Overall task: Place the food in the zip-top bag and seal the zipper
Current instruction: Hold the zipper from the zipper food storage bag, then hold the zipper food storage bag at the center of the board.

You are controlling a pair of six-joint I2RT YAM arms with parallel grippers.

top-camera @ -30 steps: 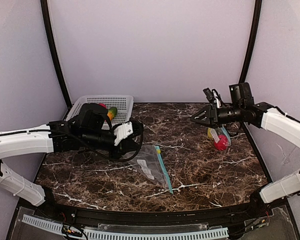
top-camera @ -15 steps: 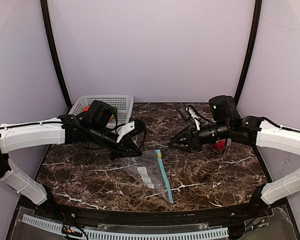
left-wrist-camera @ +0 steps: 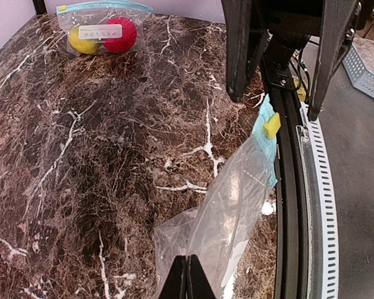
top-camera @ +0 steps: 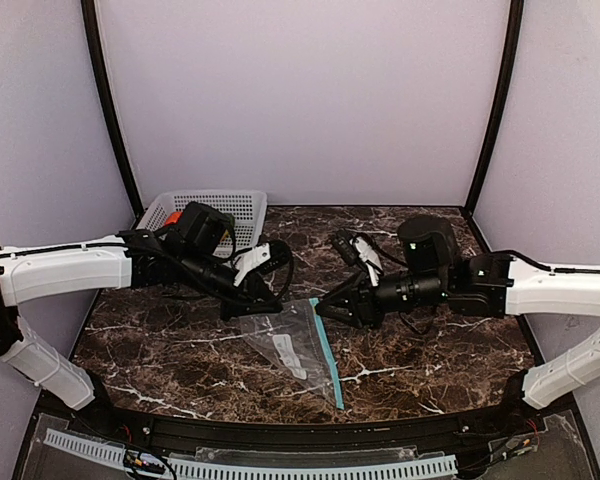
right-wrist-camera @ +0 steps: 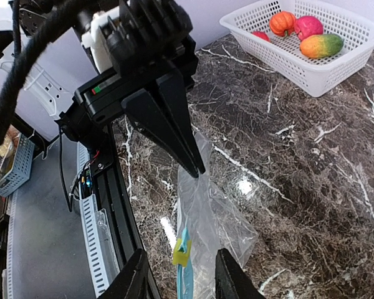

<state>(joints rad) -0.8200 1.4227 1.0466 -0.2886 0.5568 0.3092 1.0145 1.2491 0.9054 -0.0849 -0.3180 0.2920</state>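
A clear zip-top bag [top-camera: 292, 338] with a blue zipper [top-camera: 326, 345] lies at the table's middle. My left gripper [left-wrist-camera: 187, 277] is shut on the bag's closed corner, holding it slightly raised. My right gripper [right-wrist-camera: 182, 280] is open at the opposite end, one finger on each side of the yellow slider [right-wrist-camera: 182, 252], touching neither. In the left wrist view the right gripper [left-wrist-camera: 273, 106] hangs just above that slider [left-wrist-camera: 272, 124]. Food lies in the white basket [right-wrist-camera: 311, 59]: an orange piece [right-wrist-camera: 283, 23], a pink-red one [right-wrist-camera: 308, 27] and a green-yellow one [right-wrist-camera: 321, 45].
A second zip-top bag [left-wrist-camera: 103, 31] holding a yellow and a red fruit lies at the far right of the table. The basket [top-camera: 215, 208] stands at the back left. A black rail [left-wrist-camera: 290, 205] runs along the near table edge.
My right arm has swung from the back right down to the bag's zipper end, its jaws narrowing. My left gripper has shifted right to the bag's corner and stays shut.
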